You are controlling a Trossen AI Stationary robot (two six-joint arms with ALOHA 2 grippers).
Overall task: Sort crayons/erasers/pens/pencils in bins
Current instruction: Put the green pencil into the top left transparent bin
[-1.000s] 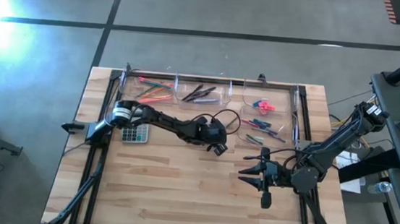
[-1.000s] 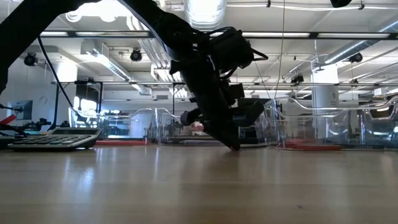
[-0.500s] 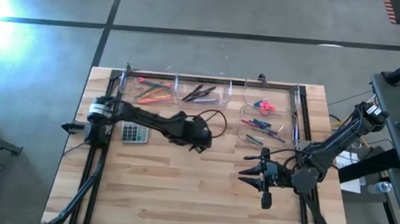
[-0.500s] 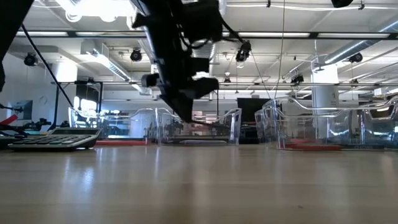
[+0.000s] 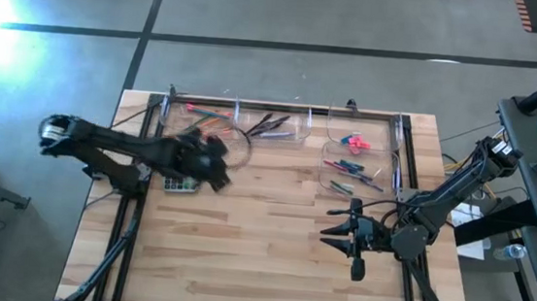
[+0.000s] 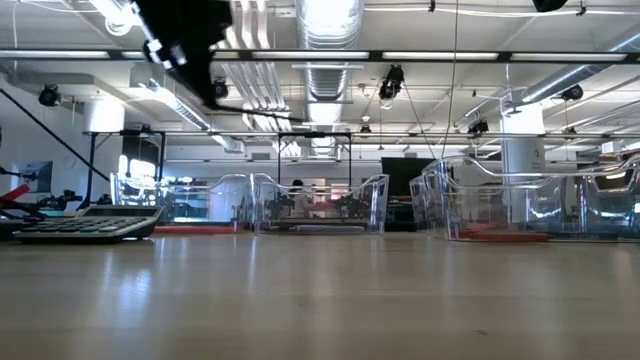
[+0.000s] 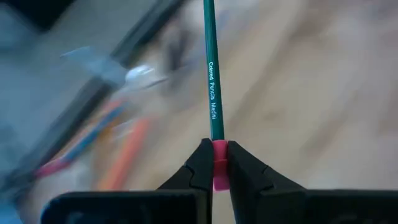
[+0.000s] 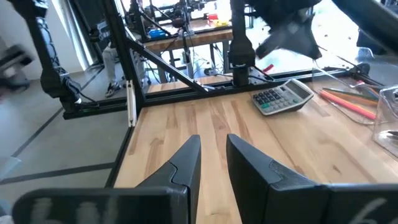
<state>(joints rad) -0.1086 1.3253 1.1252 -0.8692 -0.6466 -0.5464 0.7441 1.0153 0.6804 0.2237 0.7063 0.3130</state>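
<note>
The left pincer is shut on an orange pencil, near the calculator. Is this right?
Not quite: the pencil held in the shut left pincer is green, not orange, as the left wrist view shows. The pincer is indeed near the calculator.

The near half of the desk [image 5: 240, 255] lies bare, giving wide room across its whole width. Along the far edge stand clear bins [image 5: 276, 124] in a row, and one more bin [image 5: 356, 176] sits nearer on the right side, narrowing the passage there. A calculator [image 5: 180, 183] lies at the left, just before the far row. The left arm hangs above that calculator, its fingers [image 7: 202, 165] pinching a green pencil [image 7: 211, 74]. The right arm [image 5: 353, 238] waits high over the right front, blocking that corner.
</note>
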